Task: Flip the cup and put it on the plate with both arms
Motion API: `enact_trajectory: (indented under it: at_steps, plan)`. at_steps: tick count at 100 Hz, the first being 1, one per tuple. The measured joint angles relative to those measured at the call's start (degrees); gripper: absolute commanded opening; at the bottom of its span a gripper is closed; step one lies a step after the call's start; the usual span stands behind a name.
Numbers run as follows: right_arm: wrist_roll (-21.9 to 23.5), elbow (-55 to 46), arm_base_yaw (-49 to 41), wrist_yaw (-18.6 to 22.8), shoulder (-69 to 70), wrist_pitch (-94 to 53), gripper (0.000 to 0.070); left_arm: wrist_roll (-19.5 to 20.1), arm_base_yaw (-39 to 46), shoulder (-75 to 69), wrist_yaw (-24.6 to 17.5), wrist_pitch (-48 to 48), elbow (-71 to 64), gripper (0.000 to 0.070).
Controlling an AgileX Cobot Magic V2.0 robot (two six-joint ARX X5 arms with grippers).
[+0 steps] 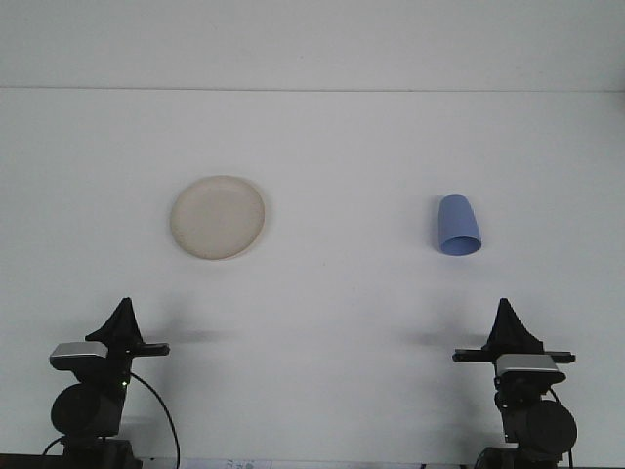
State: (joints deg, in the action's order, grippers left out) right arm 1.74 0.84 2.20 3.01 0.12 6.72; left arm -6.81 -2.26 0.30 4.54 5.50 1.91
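Plain white table [322, 322] under soft shadows, a pale wall [312, 39] behind its far edge.

blue cup [457, 227] lies on its side, well apart from empty cream plate [217, 217].

Cut off by the lower edge: the bases of both arms and the black cable [161, 415] beside the left one. Seen only from behind, the left gripper [122, 320] and the right gripper [508, 322], each a dark pointed shape, so impossible to tell whether fingers are apart or together. Hidden from here, the inside of the blue cup [457, 226], lying on its side on the counter [332, 313]. Too small to read, some printed strip [264, 464] at the bottom edge.
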Motion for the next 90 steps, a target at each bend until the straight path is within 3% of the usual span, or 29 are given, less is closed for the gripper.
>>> enact_trajectory:
  at_steps: [30, 66, 80, 85, 90]
  plan:
    - [1.44, 1.90, 0.00, -0.02, 0.37, -1.29, 0.0000, 0.00, 0.00, 0.00, 0.00, 0.00, 0.00, 0.0012]
    - [3.28, 25.64, 0.00, 0.13, 20.09, -23.87, 0.0000, 0.00, 0.00, 0.00, 0.00, 0.00, 0.00, 0.0012]
    - [3.28, 32.22, -0.24, 1.16, 28.76, -24.72, 0.0000, 0.00, 0.00, 0.00, 0.00, 0.00, 0.00, 0.0012]
    - [3.28, 33.00, -0.22, 1.40, 30.51, -22.67, 0.0038, 0.00, 0.00, 0.00, 0.00, 0.00, 0.00, 0.0012]
    - [3.28, 33.11, -0.22, 1.40, 31.76, -20.26, 0.0123, 0.00, 0.00, 0.00, 0.00, 0.00, 0.00, 0.0012]
